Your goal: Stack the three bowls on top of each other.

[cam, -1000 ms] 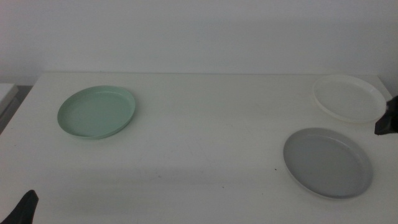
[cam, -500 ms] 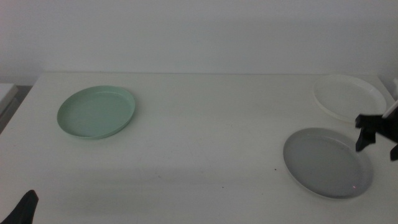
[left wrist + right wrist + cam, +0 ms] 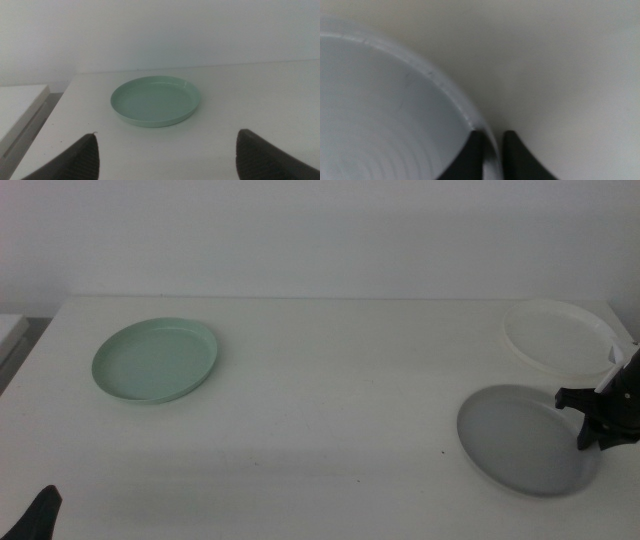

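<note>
The mint green bowl (image 3: 155,360) lies at the table's far left, and the left wrist view shows it (image 3: 156,100) ahead of my left gripper (image 3: 170,157). That gripper is open and waits at the near left corner (image 3: 40,515). The grey bowl (image 3: 520,440) sits at the near right. My right gripper (image 3: 592,423) is at its right rim. In the right wrist view the two jaws (image 3: 492,150) pinch the grey bowl's rim (image 3: 395,100) between them. Just behind, at the far right, rests the white bowl (image 3: 558,335).
The white table (image 3: 330,410) spreads between the green bowl and the two bowls on the right. A lower white surface (image 3: 20,110) lies beyond the table's left edge. A plain wall stands behind the table.
My right gripper came in from the right edge, dropped to the grey bowl's right rim and closed on it. The bowl looks the same grey as before. The left arm has not moved.
</note>
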Controlling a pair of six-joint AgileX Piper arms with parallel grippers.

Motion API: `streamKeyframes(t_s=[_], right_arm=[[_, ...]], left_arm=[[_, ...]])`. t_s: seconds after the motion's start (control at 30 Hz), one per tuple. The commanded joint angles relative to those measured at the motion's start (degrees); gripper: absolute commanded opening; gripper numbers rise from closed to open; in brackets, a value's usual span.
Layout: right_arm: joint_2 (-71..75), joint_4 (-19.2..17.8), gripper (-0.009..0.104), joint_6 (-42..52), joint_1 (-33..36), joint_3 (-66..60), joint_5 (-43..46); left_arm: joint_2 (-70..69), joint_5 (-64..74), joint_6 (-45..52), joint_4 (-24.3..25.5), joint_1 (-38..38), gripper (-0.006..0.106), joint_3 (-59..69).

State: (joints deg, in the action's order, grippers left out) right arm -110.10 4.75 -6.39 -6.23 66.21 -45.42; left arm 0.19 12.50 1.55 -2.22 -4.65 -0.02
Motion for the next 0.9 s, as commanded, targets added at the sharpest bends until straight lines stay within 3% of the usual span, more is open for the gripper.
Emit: streamKeyframes(t_s=[0.0, 0.17, 0.43, 0.67, 0.87], right_arm=[[-0.44, -1.57, 0.001, 0.46, -0.30, 0.24, 0.12], [1.67, -2.82, -0.002, -2.13, -0.30, 0.24, -0.90], [8.10, 2.52, -0.002, -1.48, 6.28, 8.63, -5.24], [0.89, 7.54, -0.002, -1.73, 16.51, 18.43, -5.55], [-6.99, 10.63, -0.002, -1.73, 21.23, 21.85, -4.11]], left_arm=[[-0.19, -0.78, -0.02, -0.18, 0.18, 0.094, 0.02], [-0.19, -0.78, -0.02, -0.18, 0.18, 0.094, 0.02], [-0.19, -0.78, 0.13, -0.18, 0.18, 0.094, 0.02], [-0.19, -0.78, -0.08, -0.18, 0.18, 0.094, 0.02], [-0.19, -0.78, -0.08, -0.18, 0.18, 0.094, 0.02]])
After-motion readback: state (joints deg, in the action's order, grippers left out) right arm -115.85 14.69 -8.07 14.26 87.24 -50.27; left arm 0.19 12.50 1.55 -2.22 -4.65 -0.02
